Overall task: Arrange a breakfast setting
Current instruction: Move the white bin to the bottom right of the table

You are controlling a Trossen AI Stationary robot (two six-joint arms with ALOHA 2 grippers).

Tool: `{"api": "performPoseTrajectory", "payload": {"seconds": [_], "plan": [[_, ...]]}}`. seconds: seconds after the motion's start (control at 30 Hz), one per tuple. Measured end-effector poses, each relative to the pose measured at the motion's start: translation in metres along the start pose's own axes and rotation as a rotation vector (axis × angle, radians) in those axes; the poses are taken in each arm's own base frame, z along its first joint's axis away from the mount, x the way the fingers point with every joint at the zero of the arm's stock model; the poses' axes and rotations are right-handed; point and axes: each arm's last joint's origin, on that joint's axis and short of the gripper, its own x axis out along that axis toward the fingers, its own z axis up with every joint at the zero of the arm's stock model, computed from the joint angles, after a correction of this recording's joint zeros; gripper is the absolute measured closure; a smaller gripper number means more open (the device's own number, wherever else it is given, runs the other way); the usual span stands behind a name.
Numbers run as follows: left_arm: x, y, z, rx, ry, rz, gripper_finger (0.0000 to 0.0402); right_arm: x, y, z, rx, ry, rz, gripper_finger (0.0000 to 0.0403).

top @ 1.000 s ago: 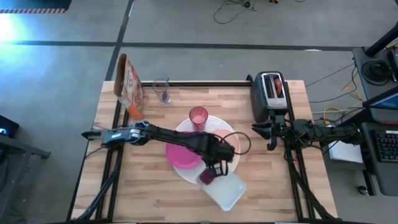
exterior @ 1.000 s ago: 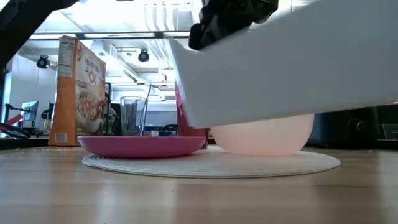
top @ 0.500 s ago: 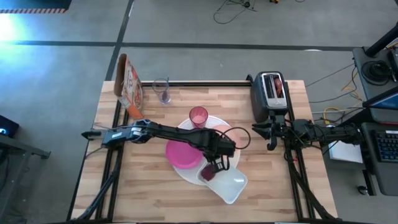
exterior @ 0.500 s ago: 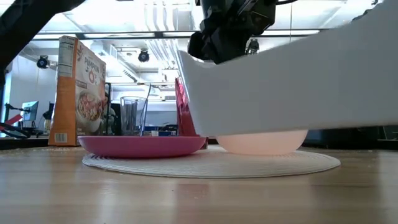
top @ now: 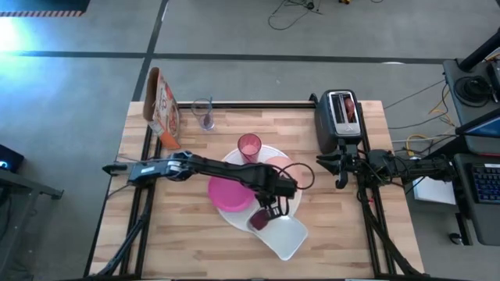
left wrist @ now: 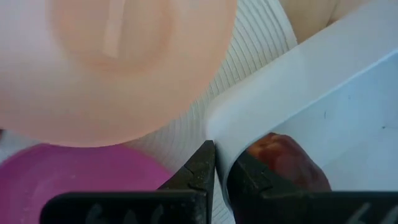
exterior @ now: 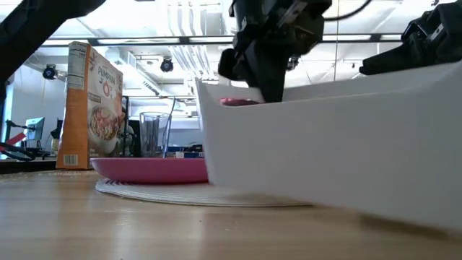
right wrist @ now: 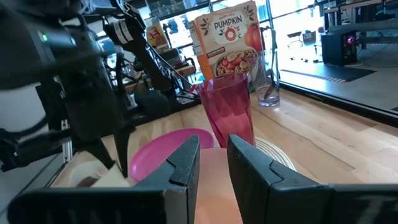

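Place: a robotics lab or workshop.
Floor: bare grey concrete (top: 70, 94) with loose cables (top: 293, 12).
Counter: butcher-block counter (top: 195, 234) on a black metal frame.
Background: monitors, ceiling lights and equipment racks (exterior: 29, 130) seen across the counter.

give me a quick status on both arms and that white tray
Left gripper pinched shut on white tray wall, dark red fruit inside. Right gripper parked by toaster, holding nothing. Tray edge overlaps big white placemat.

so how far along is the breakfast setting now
Done: small magenta plate, pale pink bowl and pink tumbler sit on the big round white placemat. In hand: left gripper, jaws pinching the white square dish holding dark red fruit. Left: clear glass by the cereal box. Right gripper waits by the toaster.
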Motion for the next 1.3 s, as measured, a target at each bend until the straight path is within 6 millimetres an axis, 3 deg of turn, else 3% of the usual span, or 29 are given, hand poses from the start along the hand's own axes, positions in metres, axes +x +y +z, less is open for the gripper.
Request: {"api": "performPoseTrajectory", "payload": {"seconds": [0.17, 0.4, 0.7, 0.87, 1.13, 1.3], "plan": [[0.010, 0.000, 0.000, 0.030, 0.025, 0.010, 0.0386, 0.000, 0.000, 0.000, 0.000, 0.000, 0.000, 0.0330], [0.009, -0.001, -0.001, 0.040, 0.040, -0.013, 0.0372, 0.000, 0.000, 0.000, 0.000, 0.000, -0.001, 0.0330], [-0.006, -0.001, -0.003, 0.041, 0.041, -0.039, 0.0319, 0.000, 0.000, 0.000, 0.000, 0.000, 0.000, 0.0330], [-0.017, -0.002, -0.007, 0.064, 0.043, -0.038, 0.0309, 0.000, 0.000, 0.000, 0.000, 0.000, -0.001, 0.0330], [-0.062, -0.012, -0.022, 0.128, -0.038, -0.078, 0.0311, 0.000, 0.000, 0.000, 0.000, 0.000, -0.001, 0.0330], [-0.101, -0.026, -0.050, 0.217, -0.117, 0.011, 0.0311, 0.000, 0.000, 0.000, 0.000, 0.000, 0.000, 0.0330]]}}
